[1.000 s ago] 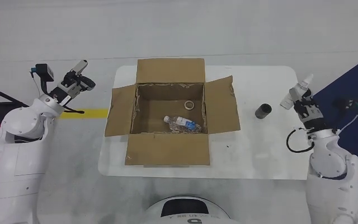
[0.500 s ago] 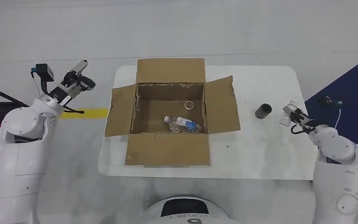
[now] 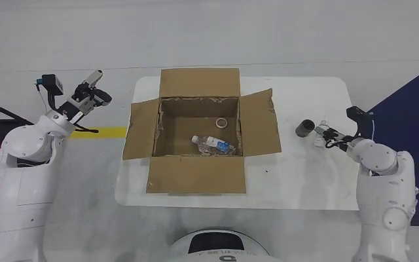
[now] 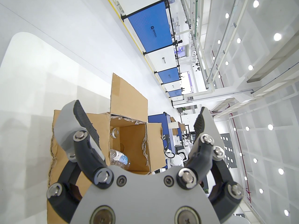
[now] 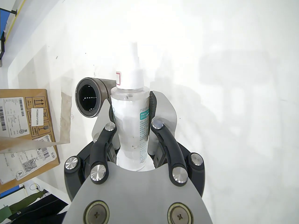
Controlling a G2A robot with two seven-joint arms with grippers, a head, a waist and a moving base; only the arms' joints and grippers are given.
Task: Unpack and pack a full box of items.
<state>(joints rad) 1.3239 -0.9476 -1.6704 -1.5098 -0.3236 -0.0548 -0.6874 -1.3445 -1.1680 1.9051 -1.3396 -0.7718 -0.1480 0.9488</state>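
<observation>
Now right end effector point(image 5: 130, 103), gripping spray bottle point(image 5: 130, 117), dropped beside dark cylinder point(image 5: 90, 97), likely to set it down; left end effector point(image 4: 140, 113) open.

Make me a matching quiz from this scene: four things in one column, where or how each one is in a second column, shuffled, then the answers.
Column one:
1. clear spray bottle with white nozzle
2. dark short cylinder
3. clear plastic water bottle with blue label
4. left tool

Column two:
A. lying inside the open brown cardboard box
B. open and empty, out past the edge of the white table
C. clamped in the right tool
D. on the table, outside the box

Pairs: 1-C, 2-D, 3-A, 4-B.
</observation>
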